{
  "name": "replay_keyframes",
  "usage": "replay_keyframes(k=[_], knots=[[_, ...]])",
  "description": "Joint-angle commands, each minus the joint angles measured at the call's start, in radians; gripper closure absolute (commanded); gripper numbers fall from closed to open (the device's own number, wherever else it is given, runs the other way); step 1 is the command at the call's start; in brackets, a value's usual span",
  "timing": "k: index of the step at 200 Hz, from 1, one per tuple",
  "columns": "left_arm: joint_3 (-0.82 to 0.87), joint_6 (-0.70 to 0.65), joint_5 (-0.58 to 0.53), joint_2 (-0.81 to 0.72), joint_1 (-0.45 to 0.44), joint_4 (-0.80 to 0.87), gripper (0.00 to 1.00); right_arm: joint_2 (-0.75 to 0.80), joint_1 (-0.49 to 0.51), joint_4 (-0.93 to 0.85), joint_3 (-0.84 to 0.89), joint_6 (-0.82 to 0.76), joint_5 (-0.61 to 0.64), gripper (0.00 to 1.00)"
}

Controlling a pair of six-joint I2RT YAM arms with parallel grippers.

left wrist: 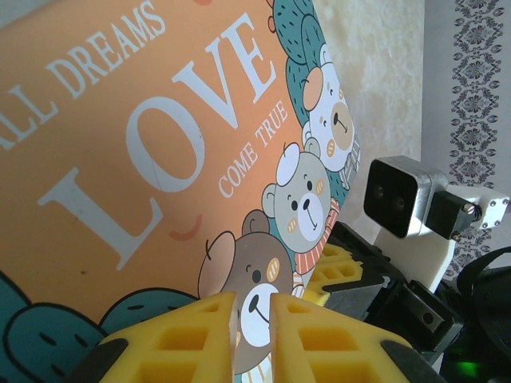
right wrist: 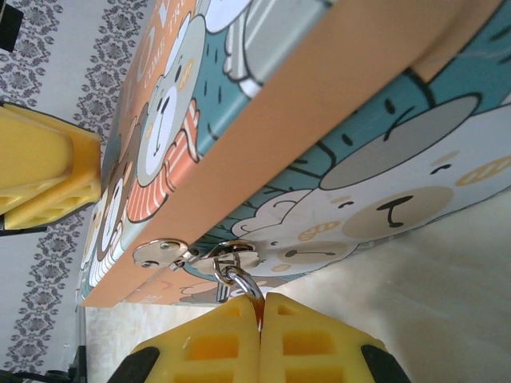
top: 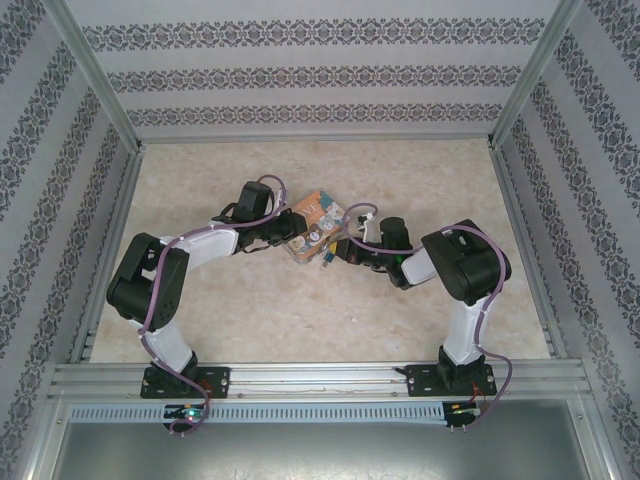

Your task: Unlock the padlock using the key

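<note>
The "LOVE" tin [top: 315, 225] lies mid-table between both arms. The padlock's silvery shackle [right wrist: 246, 283] hangs through the loop of the tin's clasp [right wrist: 231, 251]. The shackle's lower part is hidden between the yellow pads of my right gripper [right wrist: 261, 302], which is shut on it below the tin's front edge [right wrist: 335, 88]. My left gripper [left wrist: 253, 299] hovers over the tin's lid [left wrist: 160, 144] with its jaws a narrow slit apart. A pale shape [left wrist: 232, 335], which is a printed bear's muzzle, shows through the slit. The two grippers [top: 296, 228] [top: 338, 252] face each other across the tin's near corner.
The right arm's wrist camera [left wrist: 399, 195] and yellow fingers [left wrist: 335, 267] sit close beyond the tin's corner. Patterned walls [top: 60, 150] enclose the beige table [top: 300, 320] on three sides. An aluminium rail [top: 320, 380] carries both arm bases.
</note>
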State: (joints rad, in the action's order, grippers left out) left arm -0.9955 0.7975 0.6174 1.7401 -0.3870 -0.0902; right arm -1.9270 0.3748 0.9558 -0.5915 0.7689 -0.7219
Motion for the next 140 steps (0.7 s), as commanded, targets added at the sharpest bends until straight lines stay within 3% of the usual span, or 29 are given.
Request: replay_keyframes(k=[1,89,140], knots=[[0.010,-0.002,-0.018,0.006,-0.015,0.020,0.81,0.012,-0.014,0.097,0.026,0.057,0.012,1.00],[0.041,0.002,-0.016,-0.010,-0.019,0.009,0.81,-0.042,-0.013,0.308,0.063,0.240,0.130,1.00],[0.044,0.002,-0.016,-0.017,-0.020,0.009,0.81,-0.040,-0.011,0.327,0.083,0.260,0.189,1.00]])
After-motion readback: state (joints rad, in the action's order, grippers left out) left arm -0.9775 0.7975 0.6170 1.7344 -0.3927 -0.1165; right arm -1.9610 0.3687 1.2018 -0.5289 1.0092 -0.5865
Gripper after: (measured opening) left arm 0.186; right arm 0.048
